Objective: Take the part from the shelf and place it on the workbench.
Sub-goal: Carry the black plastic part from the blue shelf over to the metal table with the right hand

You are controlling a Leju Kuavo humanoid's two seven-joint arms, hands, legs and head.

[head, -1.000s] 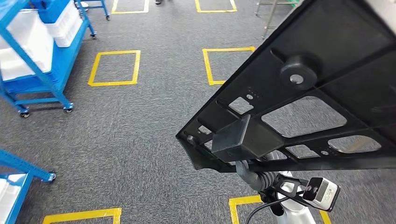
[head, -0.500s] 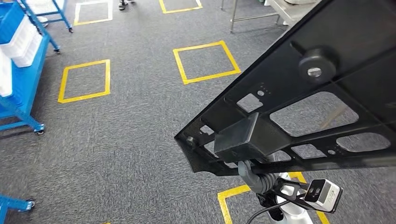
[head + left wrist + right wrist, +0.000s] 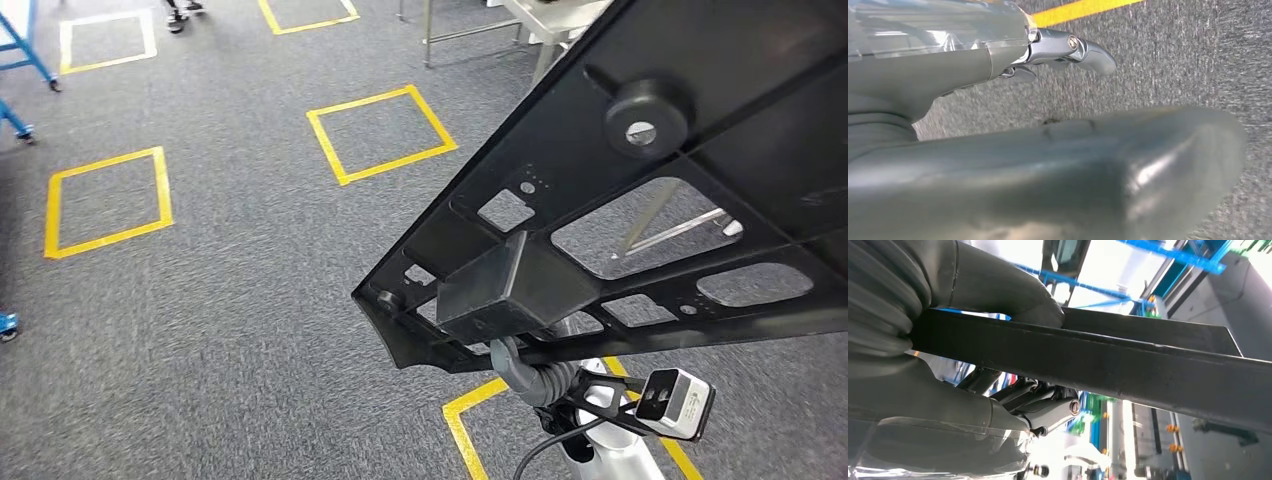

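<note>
The right hand (image 3: 973,365) clamps the edge of the part (image 3: 690,190), thumb on one face and darker fingers (image 3: 1048,410) on the other, as the right wrist view shows. In the head view the part is a large black moulded panel with cut-out windows, a boxy block (image 3: 500,285) near its lower corner and a round boss (image 3: 645,115) higher up; it is held aloft, tilted, over the floor, its near corner above the right wrist. The left hand (image 3: 1048,150) hangs over the carpet (image 3: 230,330) with nothing in it, thumb and one finger (image 3: 1073,50) apart. Yellow tape squares (image 3: 380,133) mark the grey carpet further out. Beyond them, steel legs of a counter (image 3: 470,25) stand at the far edge, and a person's shoes (image 3: 182,12) stand at the top. A blue frame leg (image 3: 25,45) on a castor stands far left.
</note>
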